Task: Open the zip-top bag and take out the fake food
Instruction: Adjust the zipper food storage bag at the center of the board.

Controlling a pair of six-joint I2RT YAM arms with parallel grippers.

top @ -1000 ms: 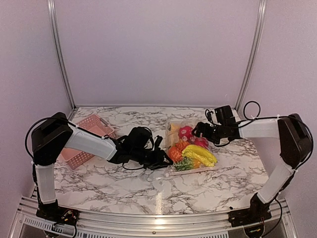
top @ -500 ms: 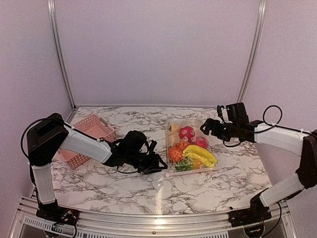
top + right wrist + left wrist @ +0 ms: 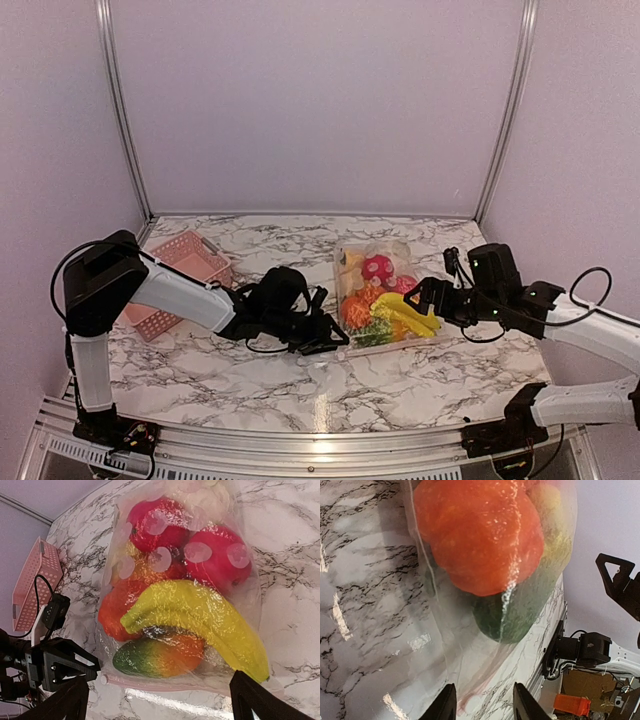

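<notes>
A robotics test cell, probably inside a lab, is indicated. A marble-patterned table (image 3: 250, 370) is enclosed by plain lilac wall panels (image 3: 320, 100) set in aluminium posts (image 3: 118, 110). A left arm (image 3: 185, 290) and a right arm (image 3: 600, 335) are bolted to a metal rail (image 3: 300, 452) at the near edge. Fake food (image 3: 390, 300) is laid out as props.

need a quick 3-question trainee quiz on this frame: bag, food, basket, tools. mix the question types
1. True or false: the colourful plastic fake food lies inside the clear crinkly zip-top bag.
2. The pink slatted plastic basket stands: A) on top of the bag; B) to the bag's left, apart from it; C) to the bag's right.
3. Fill in: the right tool has its jaws ___.
Key: 1 true; 2 B; 3 open.
</notes>
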